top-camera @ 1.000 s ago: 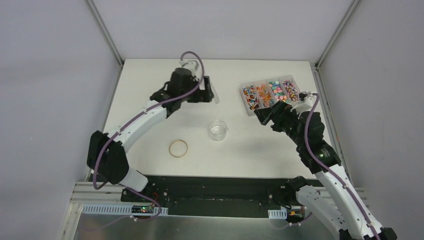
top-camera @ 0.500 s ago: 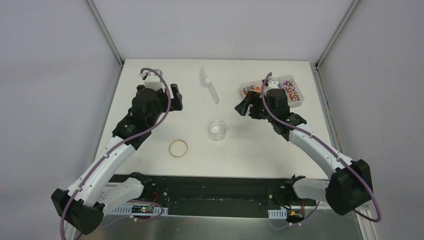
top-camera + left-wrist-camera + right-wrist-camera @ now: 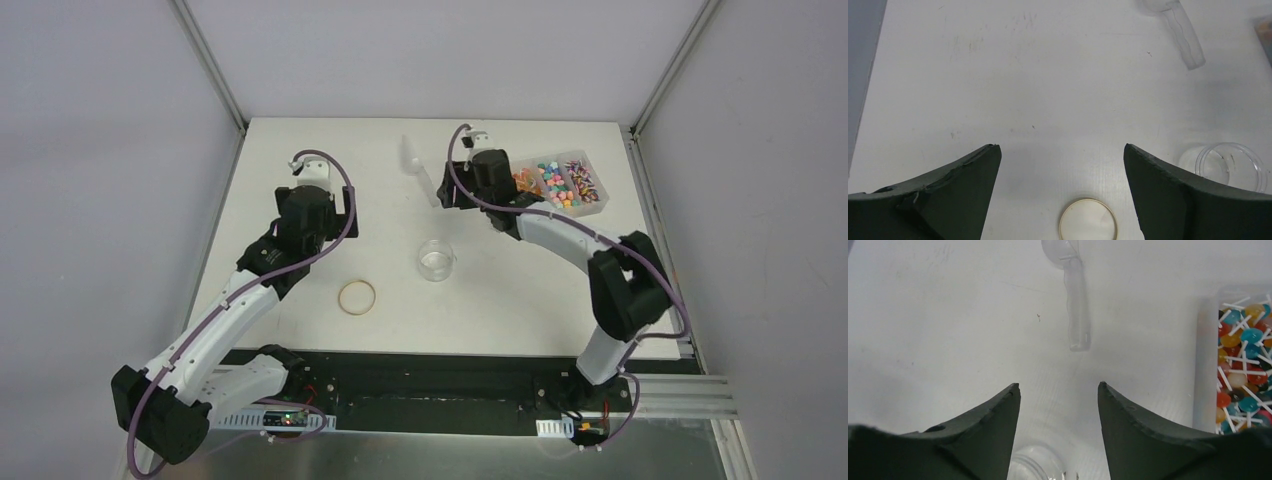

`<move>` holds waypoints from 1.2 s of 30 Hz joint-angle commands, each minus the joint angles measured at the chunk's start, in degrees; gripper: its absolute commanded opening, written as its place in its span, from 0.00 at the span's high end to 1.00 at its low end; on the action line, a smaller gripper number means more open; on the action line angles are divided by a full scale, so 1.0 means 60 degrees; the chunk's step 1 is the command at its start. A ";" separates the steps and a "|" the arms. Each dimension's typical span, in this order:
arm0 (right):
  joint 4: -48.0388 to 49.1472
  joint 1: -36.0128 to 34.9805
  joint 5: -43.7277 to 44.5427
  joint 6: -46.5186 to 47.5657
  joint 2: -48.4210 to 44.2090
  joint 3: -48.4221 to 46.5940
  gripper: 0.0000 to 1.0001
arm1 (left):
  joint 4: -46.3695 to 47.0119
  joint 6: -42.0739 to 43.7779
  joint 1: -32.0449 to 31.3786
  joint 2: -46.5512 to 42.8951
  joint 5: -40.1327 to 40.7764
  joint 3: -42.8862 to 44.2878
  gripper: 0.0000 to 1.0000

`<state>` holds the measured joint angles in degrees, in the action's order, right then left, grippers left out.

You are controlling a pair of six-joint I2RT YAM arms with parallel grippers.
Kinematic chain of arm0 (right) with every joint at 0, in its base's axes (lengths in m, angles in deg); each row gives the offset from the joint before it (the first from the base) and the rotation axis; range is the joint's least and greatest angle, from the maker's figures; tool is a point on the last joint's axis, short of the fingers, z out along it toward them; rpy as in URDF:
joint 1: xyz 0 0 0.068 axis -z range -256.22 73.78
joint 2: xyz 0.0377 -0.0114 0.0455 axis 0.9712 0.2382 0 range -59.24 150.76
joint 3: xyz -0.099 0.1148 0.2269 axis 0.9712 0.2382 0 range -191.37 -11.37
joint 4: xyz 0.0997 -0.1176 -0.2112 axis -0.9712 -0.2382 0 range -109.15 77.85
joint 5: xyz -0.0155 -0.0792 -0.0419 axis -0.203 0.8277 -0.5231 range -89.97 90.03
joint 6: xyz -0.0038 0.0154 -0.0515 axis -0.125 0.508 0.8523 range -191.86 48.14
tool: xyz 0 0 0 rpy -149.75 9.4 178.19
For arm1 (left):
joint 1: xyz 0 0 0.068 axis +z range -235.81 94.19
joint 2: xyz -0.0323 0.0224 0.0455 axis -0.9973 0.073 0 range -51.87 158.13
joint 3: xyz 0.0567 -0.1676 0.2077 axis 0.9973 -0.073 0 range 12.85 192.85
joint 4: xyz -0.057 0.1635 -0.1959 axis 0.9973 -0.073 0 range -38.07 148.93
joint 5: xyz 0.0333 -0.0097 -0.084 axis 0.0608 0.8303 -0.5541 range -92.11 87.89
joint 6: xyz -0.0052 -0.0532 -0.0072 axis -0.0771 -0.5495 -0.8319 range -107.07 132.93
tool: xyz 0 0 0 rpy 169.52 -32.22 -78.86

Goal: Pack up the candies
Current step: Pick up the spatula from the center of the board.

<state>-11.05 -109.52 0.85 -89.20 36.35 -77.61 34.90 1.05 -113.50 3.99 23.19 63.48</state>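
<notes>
The candies [image 3: 556, 185] lie sorted in a clear compartment tray [image 3: 598, 203] at the back right. In the right wrist view, stick sweets [image 3: 1243, 355] fill the tray's nearest compartment at the right edge. My right gripper [image 3: 447, 192] [image 3: 1059, 385] is open and empty, left of the tray, over bare table between the clear scoop [image 3: 421, 170] [image 3: 1076, 305] and the clear jar [image 3: 436, 260] [image 3: 1040, 465]. My left gripper [image 3: 346, 212] [image 3: 1062, 146] is open wide and empty, above the table behind the tan rubber-band ring [image 3: 357, 297] [image 3: 1088, 220].
The scoop [image 3: 1180, 32] lies at the back centre, handle toward me. The jar [image 3: 1230, 162] stands upright mid-table and looks empty. Grey walls close in the table on three sides.
My left gripper has drawn back from the scoop toward the near left, uncovering it. My right gripper has swung left from the candy tray to the spot beside the scoop.
</notes>
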 commanded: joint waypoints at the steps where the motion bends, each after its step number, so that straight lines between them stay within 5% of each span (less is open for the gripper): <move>1: 0.0284 -0.0262 0.0797 0.0713 0.1379 -0.1349 0.40 | -0.0016 0.0261 0.0014 -0.0453 0.0550 0.0185 0.03; 11: -0.0140 -0.0735 0.1893 0.1389 0.3780 -0.3341 0.42 | 0.0084 0.0320 0.0021 -0.1061 0.0849 0.0058 0.04; 28: -0.0606 -0.0734 0.2294 0.2205 0.5358 -0.4575 0.42 | 0.0109 0.0412 0.0014 -0.1194 0.0901 0.0044 0.04; 36: -0.0450 -0.0734 0.2288 0.2286 0.5513 -0.4576 0.57 | 0.0120 0.0407 0.0014 -0.1243 0.0892 -0.0012 0.04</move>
<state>-15.37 -113.98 13.33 -76.48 69.36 -102.77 33.89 2.56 -113.50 -2.50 27.69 63.48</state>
